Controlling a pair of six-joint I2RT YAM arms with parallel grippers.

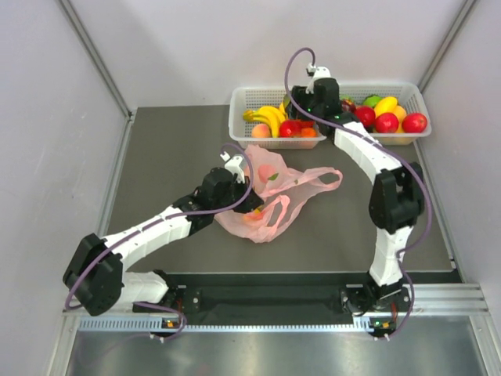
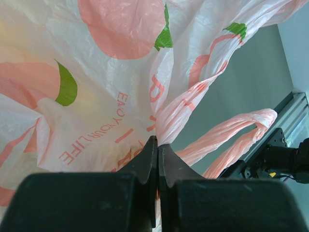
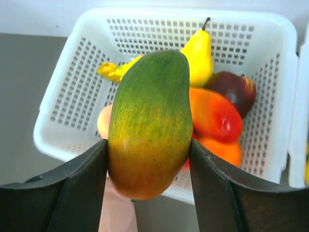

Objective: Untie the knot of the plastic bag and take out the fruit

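1. Already the knot looked undone. On the near side of the plastic bag (image 1: pixel 270 184) one handle loop (image 1: pixel 274 210) lay open. The other loop (image 1: pixel 327 178) lay apart from it on the bag's right side, and I saw no tie between them.
2. The left claw (image 2: pixel 158 145) sat at the bag's near-left side. It was squeezed tight on a fold of the pink film, with no gap between its fingers.
3. Something orange (image 1: pixel 252 218) showed through the bag by that claw. It may have been fruit left to take out, but I could not tell how many.
4. Behind the bag, the right claw (image 3: pixel 148 154) pinched a green and yellow mango (image 3: pixel 149 106) over the white basket (image 3: pixel 58 104). Other fruit (image 3: pixel 215 116) lay in it, so I think dropping the mango in came next.
5. A second basket (image 1: pixel 407 86) of fruit stood behind the bag, farther right.
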